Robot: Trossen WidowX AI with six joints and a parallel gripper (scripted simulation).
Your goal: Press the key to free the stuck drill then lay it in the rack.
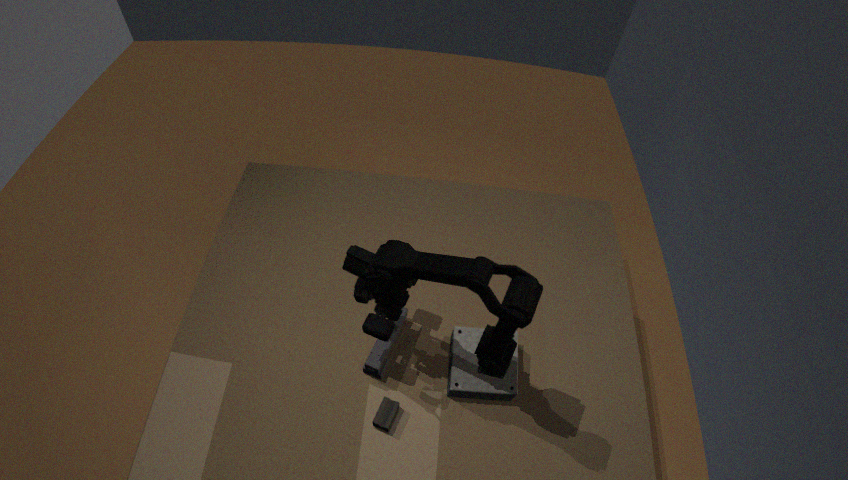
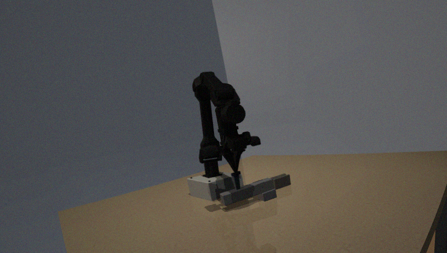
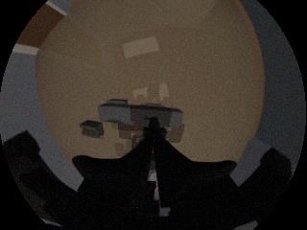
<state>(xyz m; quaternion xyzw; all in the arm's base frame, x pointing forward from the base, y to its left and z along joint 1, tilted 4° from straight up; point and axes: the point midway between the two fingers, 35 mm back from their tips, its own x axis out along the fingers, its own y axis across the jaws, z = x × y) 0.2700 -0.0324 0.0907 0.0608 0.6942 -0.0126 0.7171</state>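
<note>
The key is a dark upright pin with a wider head, standing at the long grey block. The grey block lies beside the robot base. My gripper is shut and empty, pointing down. Its tips are at the key's head and appear to touch it. In the top view the wrist hides the tips and the key. A short dark-grey block, apparently the rack, lies off one end of the long block. I cannot make out the drill.
The pale robot base stands close to the long block. A small grey block sits at the long block's side, away from the base. Pale light patches and arm shadows cross the table top.
</note>
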